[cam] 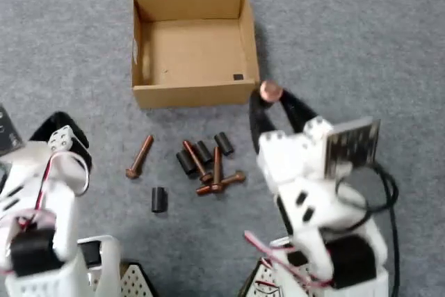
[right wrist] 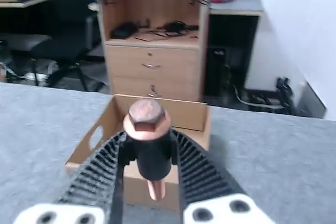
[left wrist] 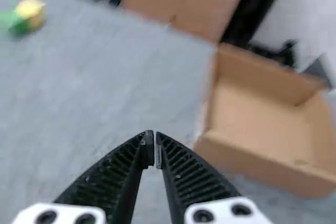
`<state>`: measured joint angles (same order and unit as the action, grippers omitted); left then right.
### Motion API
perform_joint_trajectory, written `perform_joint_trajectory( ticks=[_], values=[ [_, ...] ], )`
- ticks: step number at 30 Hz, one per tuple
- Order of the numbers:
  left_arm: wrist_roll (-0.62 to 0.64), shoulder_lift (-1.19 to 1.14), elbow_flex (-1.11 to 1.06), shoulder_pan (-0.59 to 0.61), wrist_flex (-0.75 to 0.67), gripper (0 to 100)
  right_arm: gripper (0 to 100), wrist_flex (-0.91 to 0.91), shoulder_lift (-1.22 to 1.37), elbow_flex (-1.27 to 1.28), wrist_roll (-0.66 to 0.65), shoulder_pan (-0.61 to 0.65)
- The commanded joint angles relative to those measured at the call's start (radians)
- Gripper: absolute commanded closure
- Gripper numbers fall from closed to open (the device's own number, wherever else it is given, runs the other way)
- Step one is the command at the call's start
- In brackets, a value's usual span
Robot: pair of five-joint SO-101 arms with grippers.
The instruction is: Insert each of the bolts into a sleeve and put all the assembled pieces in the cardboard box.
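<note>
1. The right gripper (right wrist: 149, 142) is clamped on a black cylindrical sleeve (right wrist: 153, 162) with a copper hex-head bolt (right wrist: 146, 120) through it, just beside the open brown cardboard box (cam: 188, 94).
2. The left gripper (left wrist: 154, 146) is closed and empty, well apart from the box.
3. Spare copper bolts (cam: 217, 168) and spare black sleeves (cam: 159, 199) lie near the box.

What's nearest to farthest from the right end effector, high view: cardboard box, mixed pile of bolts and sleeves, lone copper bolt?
1. Brown cardboard box, beside the right end effector.
2. Pile of copper bolts and black sleeves, mid-table.
3. Lone copper bolt, left of the pile.
</note>
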<state>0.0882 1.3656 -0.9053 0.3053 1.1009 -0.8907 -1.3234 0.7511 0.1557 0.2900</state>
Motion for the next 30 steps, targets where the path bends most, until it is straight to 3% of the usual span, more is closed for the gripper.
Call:
perform_joint_trajectory(
  ticks=[1, 8, 17, 23, 30],
  values=[
    [-0.009, 0.005, -0.233, 0.069, -0.167, 98, 99.8, 0.026, 0.354, -0.343, -0.009, -0.074],
    [-0.009, 0.005, -0.531, 0.072, -0.391, 98, 99.8, -0.253, 1.043, -1.066, -0.009, -0.094],
    [-0.009, 0.005, -0.733, 0.071, -0.413, 98, 99.8, -0.574, 1.782, -1.844, -0.046, -0.096],
    [-0.006, 0.042, -0.79, 0.068, -0.446, 98, 99.8, -0.651, 2.149, -2.143, -0.068, -0.096],
    [-0.006, 0.099, -0.793, 0.057, -0.407, 98, 99.8, -0.647, 2.371, -2.264, -0.068, -0.094]
  ],
)
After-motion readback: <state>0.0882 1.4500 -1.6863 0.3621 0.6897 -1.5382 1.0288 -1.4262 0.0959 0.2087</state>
